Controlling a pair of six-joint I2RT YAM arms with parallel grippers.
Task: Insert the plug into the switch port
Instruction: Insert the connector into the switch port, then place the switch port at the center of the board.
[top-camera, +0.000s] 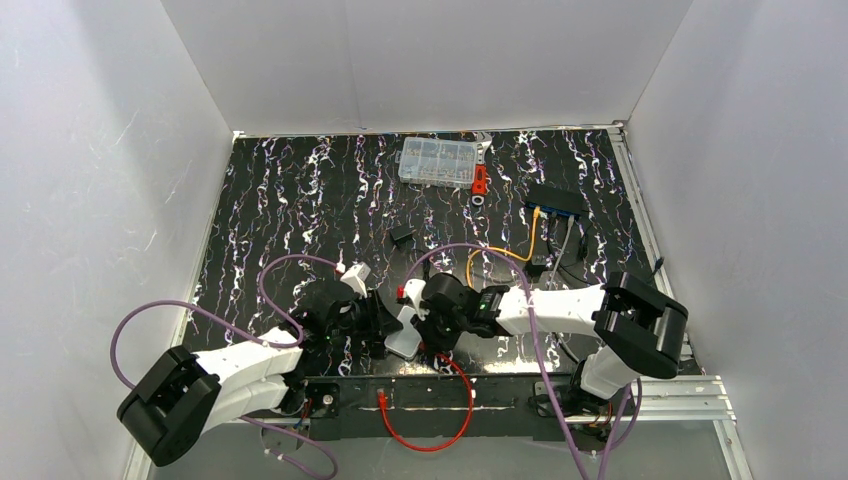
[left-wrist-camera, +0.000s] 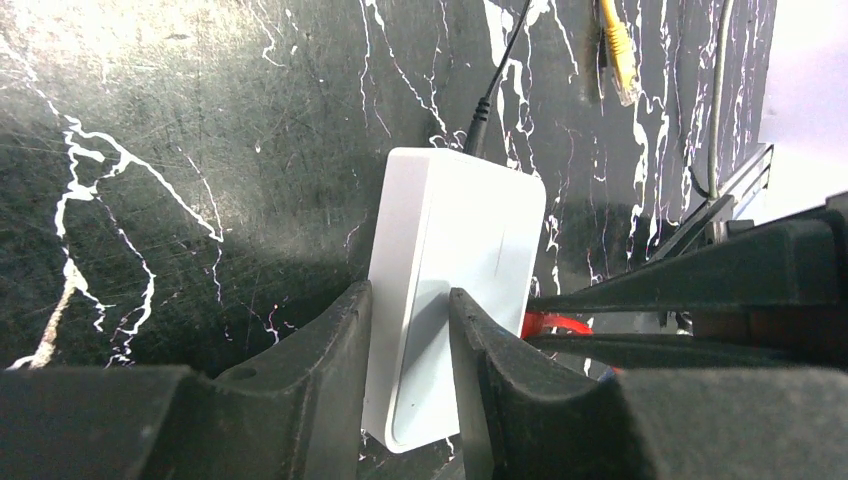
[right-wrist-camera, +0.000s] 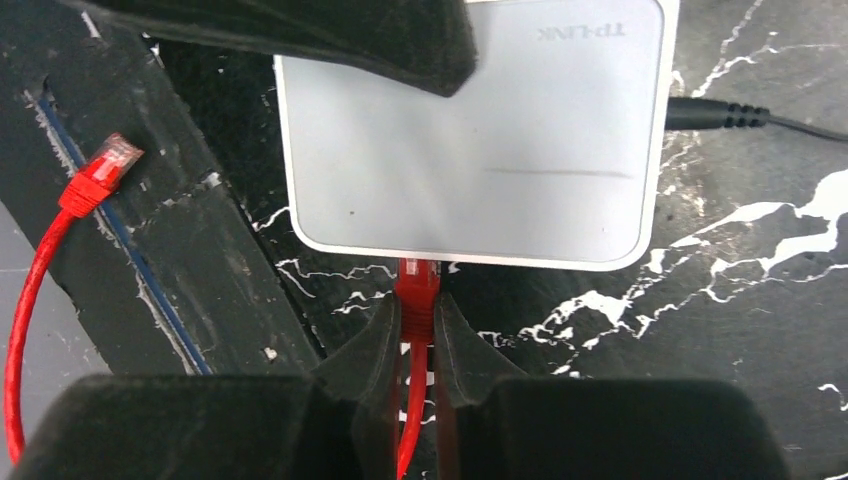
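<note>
left gripper (left-wrist-camera: 408, 300) snug on white TP-Link box (left-wrist-camera: 470, 230) | right gripper (right-wrist-camera: 417, 310) pinching red connector (right-wrist-camera: 417, 280) at box edge | plug (left-wrist-camera: 622, 80) lengthwise up-down in right wrist view, clear tip nearest box

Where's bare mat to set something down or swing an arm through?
Far left: bare mat between the left wall and the clear parts box. Crowded: near centre around the white box, and right by the black switch with its cables.
</note>
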